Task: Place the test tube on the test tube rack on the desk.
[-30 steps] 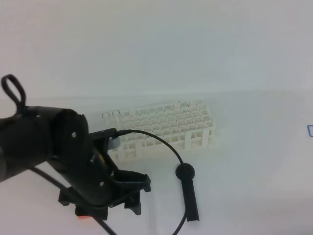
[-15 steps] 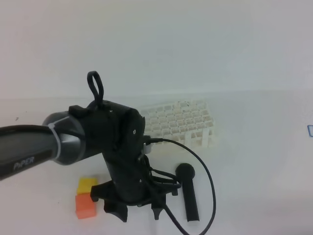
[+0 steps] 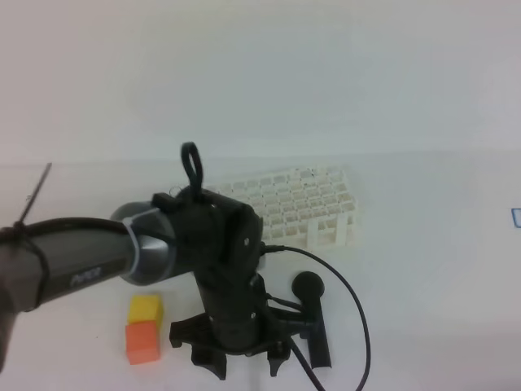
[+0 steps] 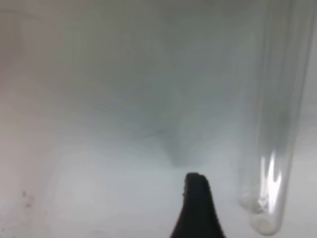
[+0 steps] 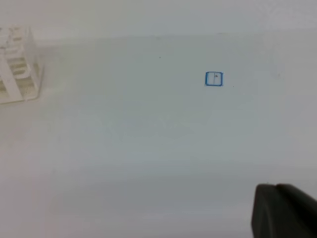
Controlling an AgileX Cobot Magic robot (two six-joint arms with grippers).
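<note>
My left tool [image 3: 238, 362] is spread wide, low centre of the high view; the test tube [image 4: 274, 148] lies on the surface [image 3: 423, 244] at the wrist view's right edge, unheld; I'd centre over it before pinching; the rack [image 3: 301, 208] waits mid-frame.

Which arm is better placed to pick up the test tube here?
Left. Its open gripper is low over the desk, with the test tube lying right beside its jaws. The right gripper is shut, away from the tube.
</note>
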